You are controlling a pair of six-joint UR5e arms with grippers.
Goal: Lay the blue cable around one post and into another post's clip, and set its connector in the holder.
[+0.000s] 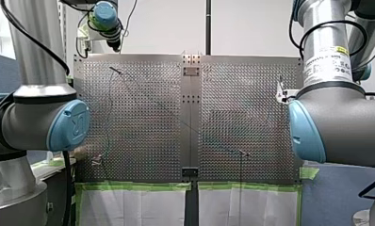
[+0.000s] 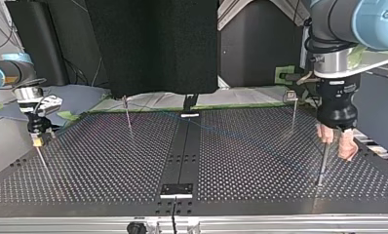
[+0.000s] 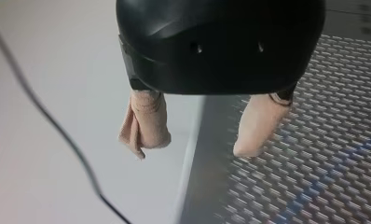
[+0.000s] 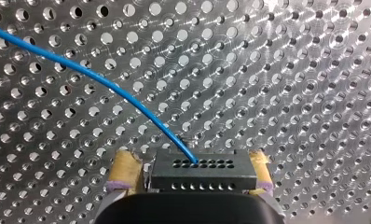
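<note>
Right pincer: my right pincer (image 4: 193, 173), with yellow pads, was clenched on the black connector (image 4: 200, 169), gripping it from both sides.
Left pincer: my left pincer (image 3: 200, 140) was released, with its beige fingers (image 3: 144, 123) spread and nothing between them. It hung at the right of the top view, just beside a thin post (image 2: 322, 163).
Blue cable: the blue cable (image 4: 104, 84) left the connector's face and curved away ahead of the right pincer, over the perforated counter (image 1: 148, 122).
Connector's place: it was held low over the counter at the far left of the top view.
Done so far: by my reckoning only the pickup and the loop around one post were done, since the connector was in hand and not in any holder.
Left to do: pressing the cable into another post's clip and seating the connector both looked unfinished. I could not trace the cable's full run among the posts.
Writing: a white label (image 1: 328, 59) with a yellow patch sat on my right arm, upper right of the front view, but its print was too small to read. No brand could be made out.
</note>
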